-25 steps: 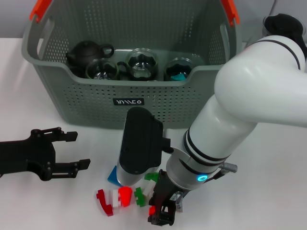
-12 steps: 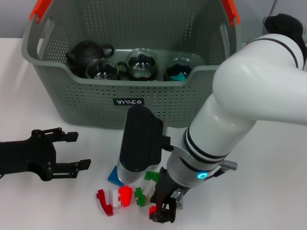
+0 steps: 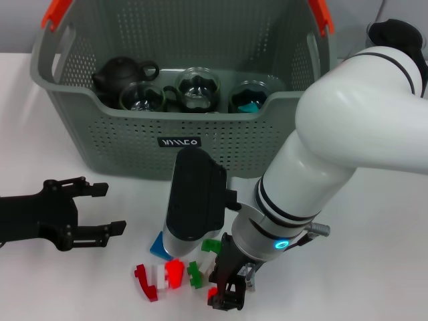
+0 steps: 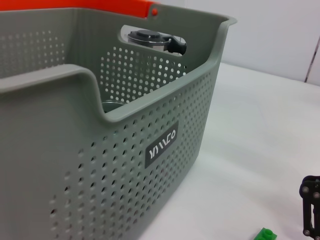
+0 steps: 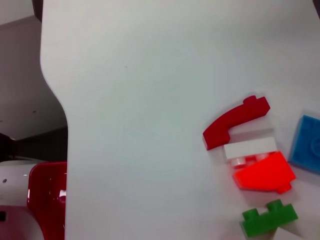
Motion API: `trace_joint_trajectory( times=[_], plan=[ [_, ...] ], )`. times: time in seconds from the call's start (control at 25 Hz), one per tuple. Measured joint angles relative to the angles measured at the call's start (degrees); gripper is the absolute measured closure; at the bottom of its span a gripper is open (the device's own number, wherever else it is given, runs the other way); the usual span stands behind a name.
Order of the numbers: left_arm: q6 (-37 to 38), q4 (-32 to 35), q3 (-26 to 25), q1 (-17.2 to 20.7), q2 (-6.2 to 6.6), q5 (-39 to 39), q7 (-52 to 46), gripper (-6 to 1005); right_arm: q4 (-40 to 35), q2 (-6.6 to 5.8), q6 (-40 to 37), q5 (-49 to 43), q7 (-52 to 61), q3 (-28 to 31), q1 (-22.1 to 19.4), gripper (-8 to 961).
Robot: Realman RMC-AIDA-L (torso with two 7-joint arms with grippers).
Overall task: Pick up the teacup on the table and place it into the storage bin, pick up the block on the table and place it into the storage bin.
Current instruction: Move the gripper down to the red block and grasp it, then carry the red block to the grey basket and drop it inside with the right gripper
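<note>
— Compared with a second ago, what has shifted?
— Very little. The right gripper [image 3: 224,296] has eased slightly nearer the small red block [image 3: 212,292] at the table's front edge; its fingers sit right at that piece, but whether they are clamped on it I cannot tell. The left gripper [image 3: 100,208] has not stirred, held above the table to the left with its fingers spread apart and nothing between them.
— And the storage bin?
— The storage bin [image 3: 200,164] is a big grey-green perforated basket with orange-red handle pieces and a small black label with white lettering, standing at the back of the table. Inside it are a dark teapot [image 3: 119,75] and three glass teacups [image 3: 196,89] in a row.
— The other blocks?
— A curved dark red block [image 5: 235,121], a white block [image 5: 250,149], a bright red block [image 5: 264,172], a green block [image 5: 269,218] and a blue block [image 5: 308,149] lie clustered on the white table [image 3: 374,267], just beside the right gripper.
— Anything hard to see?
— The right arm's wrist covers part of the cluster from the head view, and the right wrist view shows none of its own fingers.
</note>
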Motion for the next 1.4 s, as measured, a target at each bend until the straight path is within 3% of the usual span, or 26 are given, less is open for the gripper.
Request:
trace_joint_trajectory(
  times=[0.84, 0.96, 1.4],
  plan=[
    [-0.06, -0.18, 0.00, -0.19, 0.01, -0.09, 0.00, 172, 0.77, 0.08, 0.31, 1.29, -1.04, -0.24, 0.12, 619],
    [-0.06, -0.20, 0.01, -0.25, 0.01, -0.09, 0.00, 172, 1.24, 0.08, 0.31, 1.59, -1.12, -0.26, 0.29, 712],
    [-0.06, -0.23, 0.00, -0.24, 0.01, -0.09, 0.00, 172, 0.56, -0.23, -0.23, 1.68, -0.62, -0.10, 0.46, 778]
  ],
)
